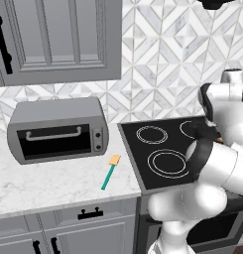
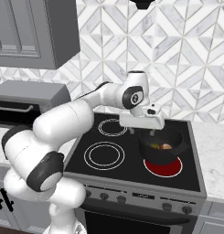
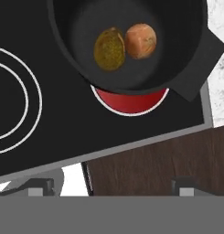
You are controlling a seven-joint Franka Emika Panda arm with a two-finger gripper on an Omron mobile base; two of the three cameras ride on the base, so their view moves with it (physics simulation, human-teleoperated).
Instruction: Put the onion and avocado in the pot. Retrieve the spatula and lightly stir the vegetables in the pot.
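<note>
Pot [image 3: 186, 68] (one onion [image 3: 141, 40], one avocado [image 3: 109, 49])

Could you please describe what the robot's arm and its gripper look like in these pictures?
The arm is glossy white, built of rounded segments with dark grey bands at the joints. The gripper has a boxy white body and two small dark jaws. No cables can be made out, but there is a pale marking on a dark round cap near the wrist.

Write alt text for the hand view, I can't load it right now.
Looking down into the black pot, the avocado and the onion lie side by side, touching, on its floor. The pot sits over a glowing red stove ring near the cooktop's front edge.
</note>
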